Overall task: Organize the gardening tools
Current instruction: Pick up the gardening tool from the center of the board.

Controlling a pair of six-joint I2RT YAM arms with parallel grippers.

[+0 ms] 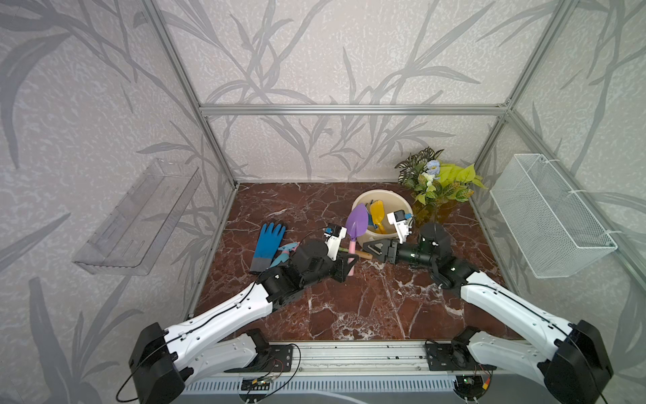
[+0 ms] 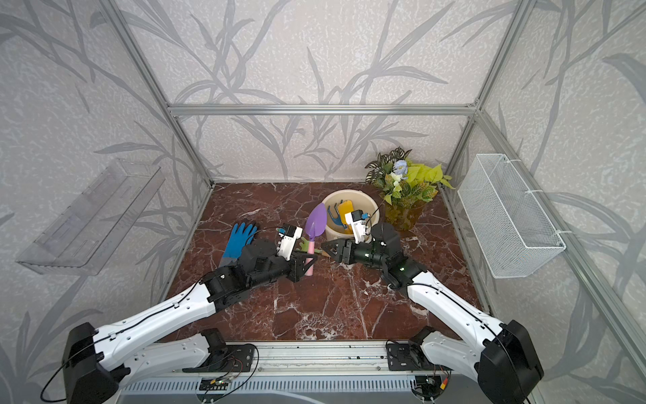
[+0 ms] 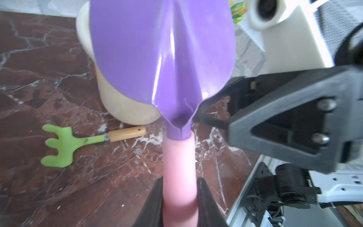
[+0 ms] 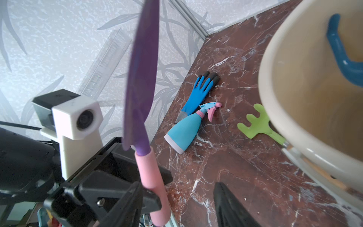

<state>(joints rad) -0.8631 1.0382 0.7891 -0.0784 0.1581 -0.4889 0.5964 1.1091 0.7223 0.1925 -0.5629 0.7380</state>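
My left gripper [image 1: 351, 260] [image 3: 179, 196] is shut on the pink handle of the purple trowel [image 1: 357, 218] [image 3: 163, 49], which it holds upright in front of the cream bucket [image 1: 381, 193]. Facing it from the right, my right gripper [image 1: 367, 248] [image 4: 177, 184] is open, one finger beside the pink handle, holding nothing. The yellow shovel [image 1: 377, 213] and the blue fork [image 2: 334, 215] [image 4: 337, 51] stand inside the bucket. Flat on the marble floor at the bucket's foot lies the green rake [image 3: 60, 145] [image 4: 255, 123], partly hidden by the arms in both top views.
A blue glove [image 1: 267, 245] and a light-blue spray bottle [image 4: 184, 131] lie left of my left arm. The potted plant [image 1: 437, 182] stands at the back right. A white wire basket [image 1: 548, 217] hangs on the right wall, a clear shelf [image 1: 140, 220] on the left.
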